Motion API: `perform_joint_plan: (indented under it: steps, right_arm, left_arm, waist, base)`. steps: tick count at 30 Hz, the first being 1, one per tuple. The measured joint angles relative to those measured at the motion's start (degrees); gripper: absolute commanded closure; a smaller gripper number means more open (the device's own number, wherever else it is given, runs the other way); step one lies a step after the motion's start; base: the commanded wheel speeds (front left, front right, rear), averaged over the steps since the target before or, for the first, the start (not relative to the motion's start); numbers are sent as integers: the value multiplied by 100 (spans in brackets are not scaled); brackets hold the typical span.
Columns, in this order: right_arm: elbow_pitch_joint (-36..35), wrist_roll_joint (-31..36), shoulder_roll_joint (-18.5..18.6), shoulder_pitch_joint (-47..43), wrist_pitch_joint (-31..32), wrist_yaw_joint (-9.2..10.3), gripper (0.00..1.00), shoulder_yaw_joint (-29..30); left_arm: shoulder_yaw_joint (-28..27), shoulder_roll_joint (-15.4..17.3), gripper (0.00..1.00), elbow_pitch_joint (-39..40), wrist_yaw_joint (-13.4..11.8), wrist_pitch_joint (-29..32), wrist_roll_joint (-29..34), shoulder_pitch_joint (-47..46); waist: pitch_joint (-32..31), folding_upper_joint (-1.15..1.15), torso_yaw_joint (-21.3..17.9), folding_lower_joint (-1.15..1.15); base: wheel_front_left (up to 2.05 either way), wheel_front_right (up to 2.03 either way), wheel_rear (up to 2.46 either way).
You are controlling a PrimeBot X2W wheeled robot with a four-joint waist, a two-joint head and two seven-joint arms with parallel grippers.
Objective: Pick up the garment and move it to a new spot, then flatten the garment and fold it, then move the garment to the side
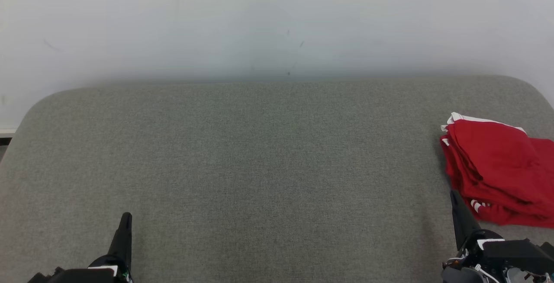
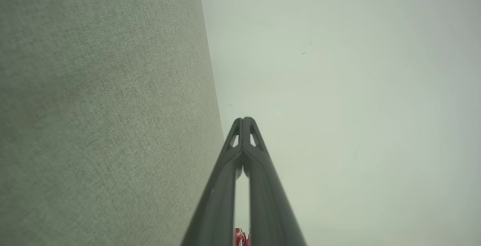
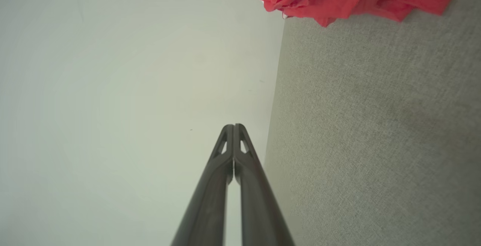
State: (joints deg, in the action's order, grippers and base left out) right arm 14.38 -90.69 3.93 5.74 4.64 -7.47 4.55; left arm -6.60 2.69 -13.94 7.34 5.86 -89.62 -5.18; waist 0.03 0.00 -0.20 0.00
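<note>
- The left pincer (image 1: 126, 219), at seven o'clock in the head view, was shut tight on nothing.
- The worktop (image 1: 268, 166) was matte grey woven cloth with rounded corners.
- The right pincer (image 1: 454, 197), at five o'clock, was likewise shut and empty.
- The garment (image 1: 497, 166), red with white trim, lay in soft stacked layers at four o'clock. It looked folded and set aside, so the next move probably called for nothing more than drawing clear.

a grey fabric surface (image 1: 259, 166) with rounded far corners spreads from 3 to 9 o'clock. a pale, scuffed wall (image 1: 173, 23) stands at 12 o'clock.
</note>
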Motion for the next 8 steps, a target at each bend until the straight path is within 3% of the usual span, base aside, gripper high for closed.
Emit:
perform_joint_plan:
  steps: [8]
  right_arm:
    - [-45,-268,-5,18,89,0,100,70]
  left_arm:
    - [12,3,100,-10,5,74,-265,-77]
  waist:
    - [15,0,20,-1]
  base:
    - [0,0,0]
